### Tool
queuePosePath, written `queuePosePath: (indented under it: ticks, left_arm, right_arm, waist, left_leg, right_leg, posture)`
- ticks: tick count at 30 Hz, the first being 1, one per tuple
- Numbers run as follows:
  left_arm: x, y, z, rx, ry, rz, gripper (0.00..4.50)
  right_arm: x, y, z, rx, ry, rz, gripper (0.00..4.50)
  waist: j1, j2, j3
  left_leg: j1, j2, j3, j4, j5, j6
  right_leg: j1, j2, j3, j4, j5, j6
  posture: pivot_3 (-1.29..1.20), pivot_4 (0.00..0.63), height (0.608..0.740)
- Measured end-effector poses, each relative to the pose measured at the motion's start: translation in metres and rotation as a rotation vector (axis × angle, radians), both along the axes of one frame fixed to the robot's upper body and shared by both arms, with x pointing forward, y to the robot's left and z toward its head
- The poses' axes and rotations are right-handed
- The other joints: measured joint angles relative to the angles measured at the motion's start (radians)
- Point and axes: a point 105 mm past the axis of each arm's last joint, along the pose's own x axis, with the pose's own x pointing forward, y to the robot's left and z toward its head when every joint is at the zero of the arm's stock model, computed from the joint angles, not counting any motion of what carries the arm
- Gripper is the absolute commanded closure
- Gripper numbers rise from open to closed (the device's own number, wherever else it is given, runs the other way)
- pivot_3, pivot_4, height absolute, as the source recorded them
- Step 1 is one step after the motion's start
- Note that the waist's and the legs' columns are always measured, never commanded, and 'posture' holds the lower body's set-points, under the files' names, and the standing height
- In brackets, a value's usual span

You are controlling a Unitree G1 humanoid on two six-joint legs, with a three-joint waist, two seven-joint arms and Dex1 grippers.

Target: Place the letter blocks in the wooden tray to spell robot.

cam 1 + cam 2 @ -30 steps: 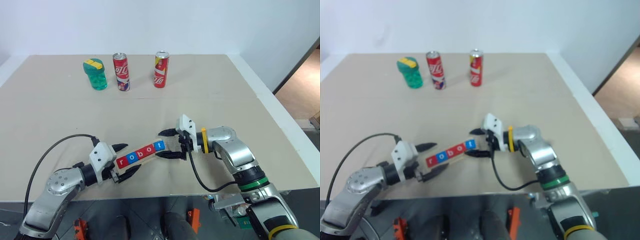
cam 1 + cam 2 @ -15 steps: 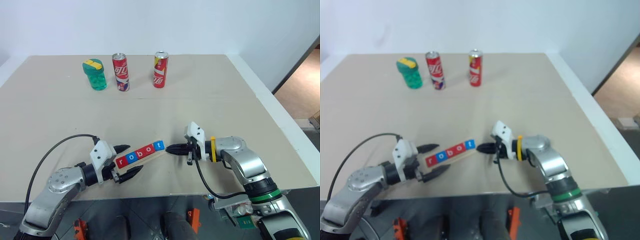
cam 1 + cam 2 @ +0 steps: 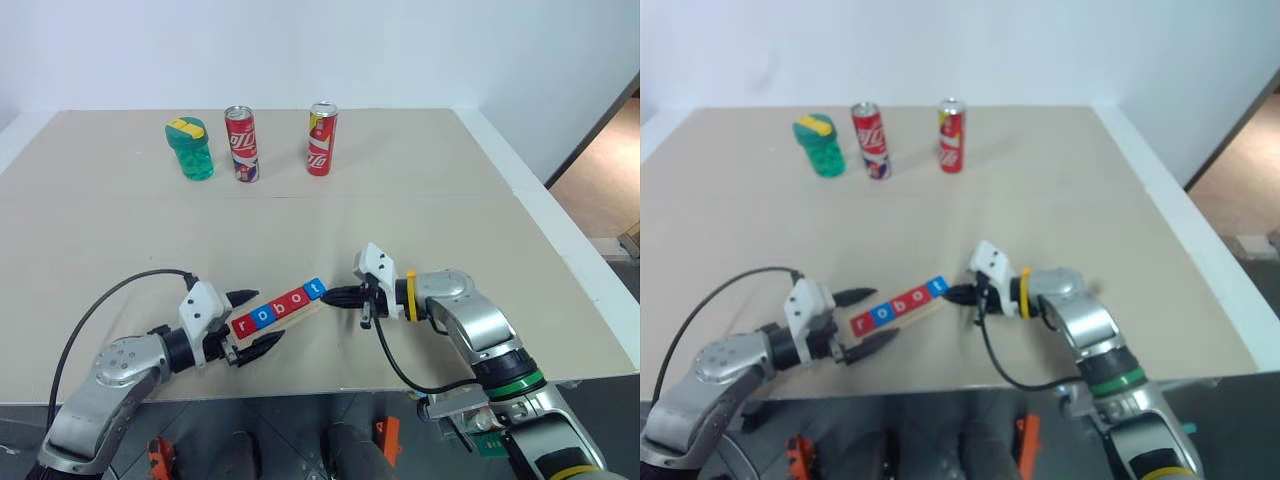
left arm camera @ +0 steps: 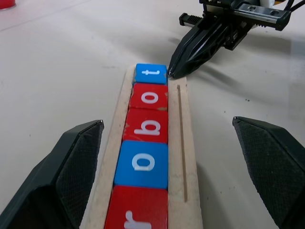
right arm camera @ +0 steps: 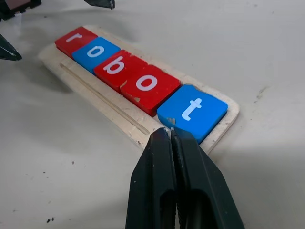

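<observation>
The wooden tray lies slanted near the table's front edge and carries the letter blocks in a row reading r, o, b, o, t: red, blue, red, red, blue. My right gripper is shut with nothing in it, its tips touching the tray's end beside the blue t block. Around the tray's other end stands my left gripper, open, with one finger on each side and apart from the wood.
At the back of the table stand a green bottle with a yellow lid and two red cans. The table's right edge runs close to my right arm.
My right gripper has gone from open around the tray's end to shut, drew back a little, then came in again to touch the tray beside the t block. Left gripper unchanged.
</observation>
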Motion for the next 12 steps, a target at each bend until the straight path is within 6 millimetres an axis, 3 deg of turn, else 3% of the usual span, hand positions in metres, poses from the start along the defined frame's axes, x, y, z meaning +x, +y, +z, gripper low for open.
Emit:
queuePosePath:
  ticks: [3, 6, 9, 12]
  left_arm:
    - [0.001, 0.003, 0.003, 0.002, -0.011, 0.016, 0.0]
    - [0.013, 0.021, 0.015, -0.03, -0.044, 0.128, 0.0]
    - [0.037, 0.075, 0.035, -0.049, -0.092, 0.355, 0.0]
    - [0.043, 0.119, 0.034, -0.011, -0.069, 0.488, 0.0]
  right_arm:
    - [0.002, 0.001, 0.004, 0.001, -0.017, 0.003, 4.43]
    - [0.011, -0.006, 0.013, 0.024, -0.02, -0.036, 3.61]
    - [0.03, -0.041, 0.046, 0.108, -0.041, -0.148, 2.54]
    - [0.033, -0.079, 0.064, 0.136, -0.08, -0.2, 1.51]
  waist:
    - [0.0, 0.0, 0.0]
    - [0.001, 0.0, 0.0]
    - [0.001, 0.0, 0.001]
    - [0.002, 0.0, 0.0]
  left_leg:
    - [0.0, 0.0, 0.0, 0.0, 0.0, 0.0]
    - [0.0, 0.0, -0.001, 0.0, 0.0, 0.0]
    - [0.0, 0.0, -0.001, 0.001, 0.0, 0.0]
    - [0.0, -0.001, 0.0, 0.001, -0.001, 0.0]
  right_leg:
    - [0.0, 0.0, 0.0, 0.0, 0.0, 0.0]
    - [0.0, 0.0, -0.001, 0.0, 0.0, 0.0]
    - [0.0, 0.0, -0.002, 0.0, 0.001, 0.0]
    - [0.001, -0.001, -0.002, -0.001, -0.002, 0.0]
  posture:
    - [0.0, 0.15, 0.74]
    - [0.0, 0.15, 0.74]
    - [0.0, 0.15, 0.74]
    - [0.0, 0.15, 0.74]
